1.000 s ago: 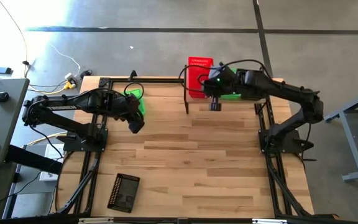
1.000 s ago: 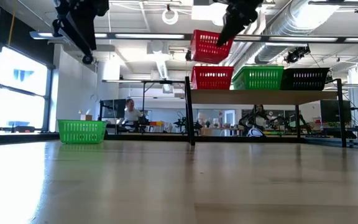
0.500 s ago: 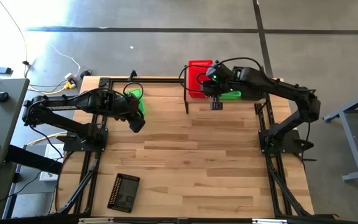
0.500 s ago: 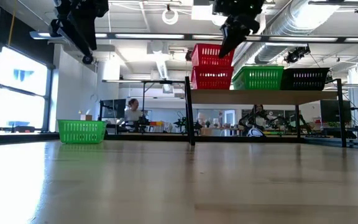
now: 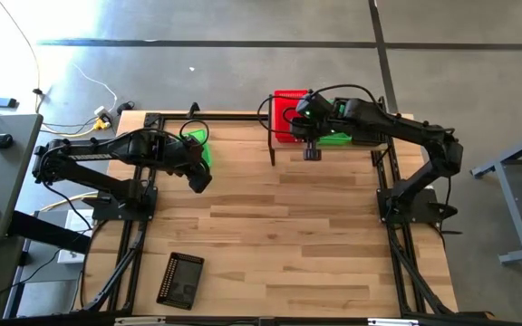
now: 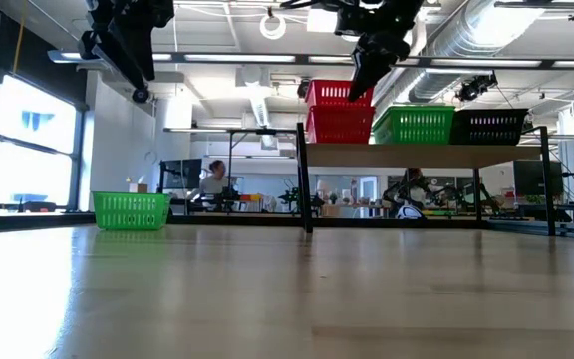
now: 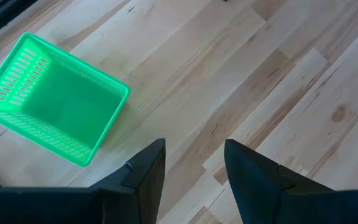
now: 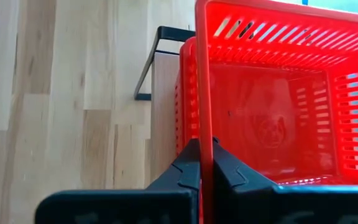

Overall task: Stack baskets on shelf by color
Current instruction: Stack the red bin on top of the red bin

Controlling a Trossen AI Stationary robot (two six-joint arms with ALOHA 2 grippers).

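Note:
My right gripper [image 6: 359, 82] is shut on a red basket [image 6: 337, 94], which sits in a second red basket [image 6: 339, 126] at the left end of the shelf [image 6: 427, 155]. On the shelf beside them stand a green basket [image 6: 414, 125] and a black one [image 6: 488, 127]. Another green basket [image 5: 198, 145] rests by its bottom on the table at the far left. Next to it, high above the table, my left gripper [image 7: 193, 155] is open with nothing between its fingers. My right gripper pinches the upper red basket's side wall at the rim [image 8: 202, 124], with one finger [image 8: 188, 163] outside and the other [image 8: 227, 167] inside. The fingers slant down from the table's right. The basket sits level, its lower part nested in the red basket [image 8: 185, 93] below.
A black basket [image 5: 181, 279] lies on the table near the front left. The shelf stands on thin black posts [image 5: 273, 149] along the far edge. Bare wooden table [image 5: 288, 235] stretches between the arms and toward the near edge.
My right gripper has gone down and toward the table's left with the red basket. The basket hung tilted, clear above the lower red basket. It now sits level, nested in that basket.

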